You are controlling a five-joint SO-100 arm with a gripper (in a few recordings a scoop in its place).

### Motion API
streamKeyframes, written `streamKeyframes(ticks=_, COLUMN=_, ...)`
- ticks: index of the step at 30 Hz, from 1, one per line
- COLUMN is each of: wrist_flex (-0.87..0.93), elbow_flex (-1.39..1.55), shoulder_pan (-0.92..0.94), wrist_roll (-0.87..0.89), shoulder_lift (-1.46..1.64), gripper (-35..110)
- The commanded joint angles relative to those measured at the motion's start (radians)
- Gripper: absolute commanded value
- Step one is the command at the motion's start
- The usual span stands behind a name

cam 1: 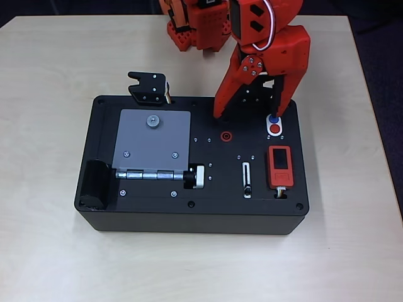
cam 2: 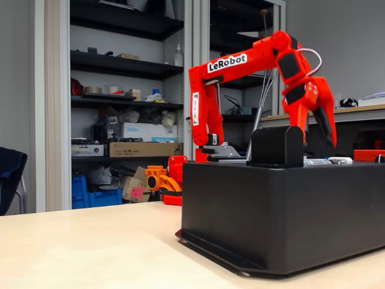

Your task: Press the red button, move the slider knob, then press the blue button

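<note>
1. Nearest the front edge of the black box (cam 1: 157,217), in the overhead view, we saw the slider knob (cam 1: 247,190) at the near end of its white-rimmed slot (cam 1: 246,178), whose long axis ran front to back.
2. Farther back and to the right, the red button (cam 1: 275,129) sat in a white oval, the blue button (cam 1: 273,119) touching it just behind.
3. Behind these, we found the gripper (cam 1: 247,116) open, the fingertip on our right just behind the blue button, so the red one lay slightly nearer us.
4. The arm (cam 2: 240,63) reached over and pointed steeply down.
</note>
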Motion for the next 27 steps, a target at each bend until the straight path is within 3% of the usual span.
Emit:
streamKeyframes(ticks=1, wrist_flex=0.040, elbow_flex=-0.075, shoulder_pan=0.008, wrist_roll=-0.014, shoulder_lift=0.026, gripper=39)
streamKeyframes(ticks=13, wrist_flex=0.133, elbow_flex=0.005, shoulder_pan=0.037, wrist_roll=-0.003, shoulder_lift=0.212, gripper=9)
streamKeyframes(ticks=18, wrist_flex=0.064, elbow_flex=0.160, shoulder_pan=0.031, wrist_roll=0.014, shoulder_lift=0.367, gripper=0)
streamKeyframes(ticks=27, wrist_flex=-0.150, elbow_flex=0.551, shoulder_pan=0.026, wrist_roll=0.035, shoulder_lift=0.744, gripper=0)
